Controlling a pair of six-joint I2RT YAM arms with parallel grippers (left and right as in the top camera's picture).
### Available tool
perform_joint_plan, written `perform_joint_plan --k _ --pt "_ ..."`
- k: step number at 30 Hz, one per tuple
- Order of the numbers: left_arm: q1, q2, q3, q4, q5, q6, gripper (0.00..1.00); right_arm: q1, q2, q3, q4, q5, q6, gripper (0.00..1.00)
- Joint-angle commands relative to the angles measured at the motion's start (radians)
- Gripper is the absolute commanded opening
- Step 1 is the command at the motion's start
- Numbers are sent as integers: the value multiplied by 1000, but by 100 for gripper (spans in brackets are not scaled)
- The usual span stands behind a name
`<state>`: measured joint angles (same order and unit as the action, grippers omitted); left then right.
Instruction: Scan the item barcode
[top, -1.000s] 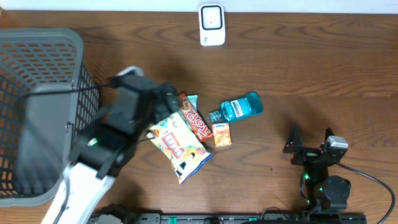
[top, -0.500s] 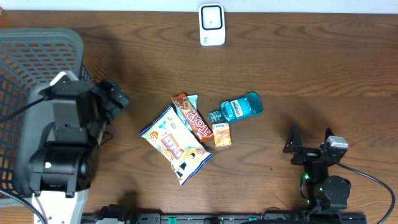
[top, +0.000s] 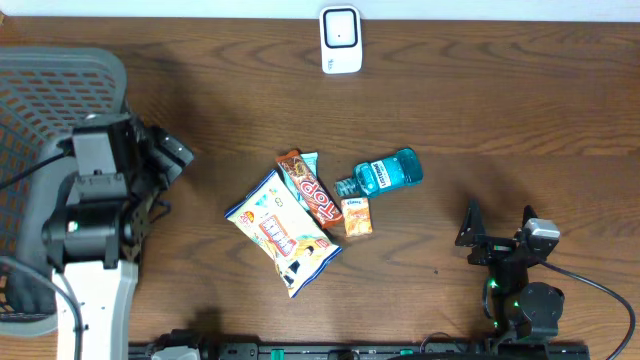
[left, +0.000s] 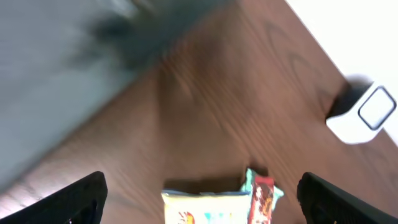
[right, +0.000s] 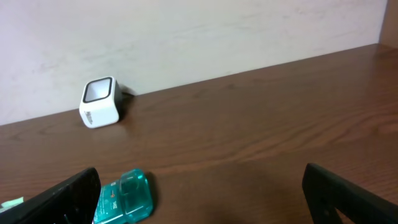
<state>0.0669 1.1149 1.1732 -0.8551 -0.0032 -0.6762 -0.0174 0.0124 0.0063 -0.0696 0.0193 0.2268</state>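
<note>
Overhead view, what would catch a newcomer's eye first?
A huddle of items mid-table: a yellow snack bag, a candy bar, a blue bottle and a small orange box. A white scanner stands at the far edge, and a grey basket fills the left side.

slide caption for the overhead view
Snack bag, candy bar, small carton and mouthwash bottle clustered together, white scanner at far edge
</note>
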Motion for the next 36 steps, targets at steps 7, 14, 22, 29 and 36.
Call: perform_joint_plan --k 7,14,22,29,36 --pt "8 237 16 15 196 -5 98 -2 -6 -1 -3 5 1 99" --pt "8 340 16 15 202 -5 98 -2 -6 -1 -3 5 1 99" --pt "8 351 16 15 202 -2 98 -2 -6 -1 -3 5 1 99" --pt "2 351 16 17 203 10 98 -2 -6 -1 -3 5 1 99" --pt "-98 351 16 59 202 14 98 -2 -6 -1 -3 5 1 99"
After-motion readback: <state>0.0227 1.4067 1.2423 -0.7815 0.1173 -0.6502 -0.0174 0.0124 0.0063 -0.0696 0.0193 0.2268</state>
